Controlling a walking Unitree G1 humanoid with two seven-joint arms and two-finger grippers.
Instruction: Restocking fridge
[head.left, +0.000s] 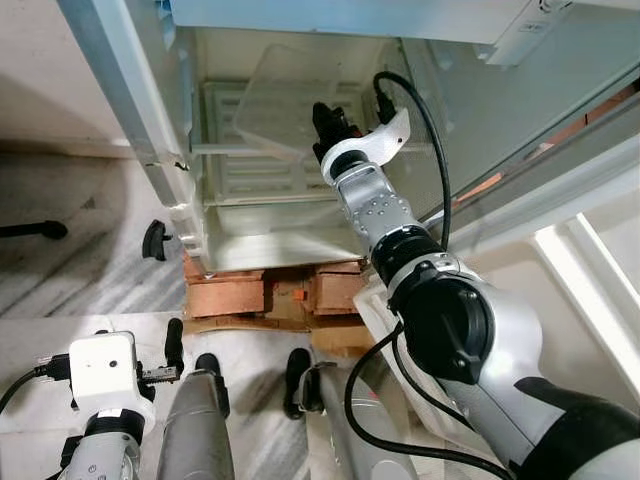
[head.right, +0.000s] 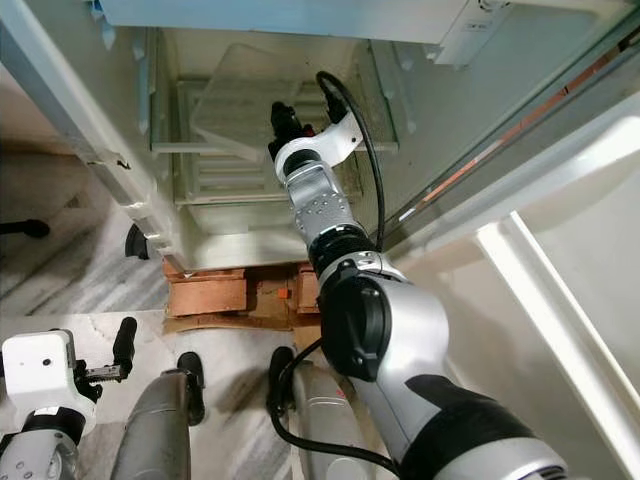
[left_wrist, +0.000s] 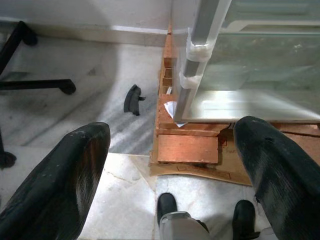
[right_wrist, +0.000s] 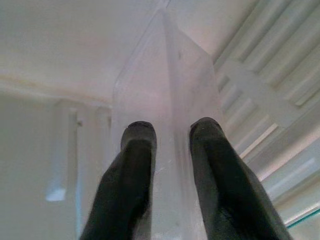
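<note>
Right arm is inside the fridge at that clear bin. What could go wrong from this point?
1. The right tool's fingers stand apart around one thin wall of the clear bin, which is tilted, so it may slip or twist out.
2. The bin could knock the shelf beside it as it moves.
3. The arm's cable loops near the fridge's edge and might snag.

The left tool hangs open above the floor, too far away to steady anything.

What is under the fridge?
The fridge stands on brick-coloured wooden blocks over flat cardboard on the marble floor. How far the blocks run beneath it is hidden.
</note>
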